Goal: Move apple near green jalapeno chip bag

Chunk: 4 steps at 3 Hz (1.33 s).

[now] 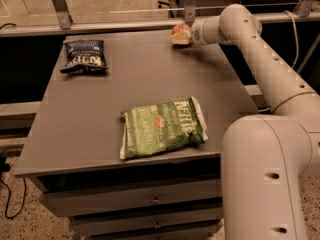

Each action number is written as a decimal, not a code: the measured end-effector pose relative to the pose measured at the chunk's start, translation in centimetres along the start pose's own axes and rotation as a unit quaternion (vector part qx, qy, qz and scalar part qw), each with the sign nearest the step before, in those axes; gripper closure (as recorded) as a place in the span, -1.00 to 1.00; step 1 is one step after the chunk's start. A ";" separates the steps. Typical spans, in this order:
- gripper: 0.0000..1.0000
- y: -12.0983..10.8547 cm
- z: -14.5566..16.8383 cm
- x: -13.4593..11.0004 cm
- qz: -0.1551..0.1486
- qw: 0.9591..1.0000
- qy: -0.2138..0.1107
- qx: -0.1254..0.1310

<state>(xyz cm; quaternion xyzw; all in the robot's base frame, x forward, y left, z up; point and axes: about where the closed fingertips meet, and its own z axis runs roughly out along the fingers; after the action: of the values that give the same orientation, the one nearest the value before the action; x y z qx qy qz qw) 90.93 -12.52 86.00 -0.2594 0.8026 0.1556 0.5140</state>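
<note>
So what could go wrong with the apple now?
The apple is at the pincer, right by the far edge of the table. If it slips there, it might roll off the back. The green jalapeno chip bag lies far away near the front edge, so the apple could drop on the long trip. And set down too close, it could land on the puffy bag and roll away.

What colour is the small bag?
It's dark blue: small bag, camera view; gripper at the apple.
</note>
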 end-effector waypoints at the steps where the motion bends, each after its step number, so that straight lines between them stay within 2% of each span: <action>1: 0.40 0.8 -1.1 -1.0 -0.018 1.000 -0.017 -0.014; 2: 0.89 3.4 -4.9 -2.5 -0.052 0.997 -0.040 -0.047; 3: 1.00 4.4 -4.4 -2.4 -0.058 0.996 -0.040 -0.056; 4: 1.00 4.4 -4.4 -2.4 -0.058 0.996 -0.040 -0.056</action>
<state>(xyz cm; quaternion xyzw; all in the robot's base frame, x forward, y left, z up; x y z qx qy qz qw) 85.89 -10.57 90.00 -0.3277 0.7550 0.1806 0.5385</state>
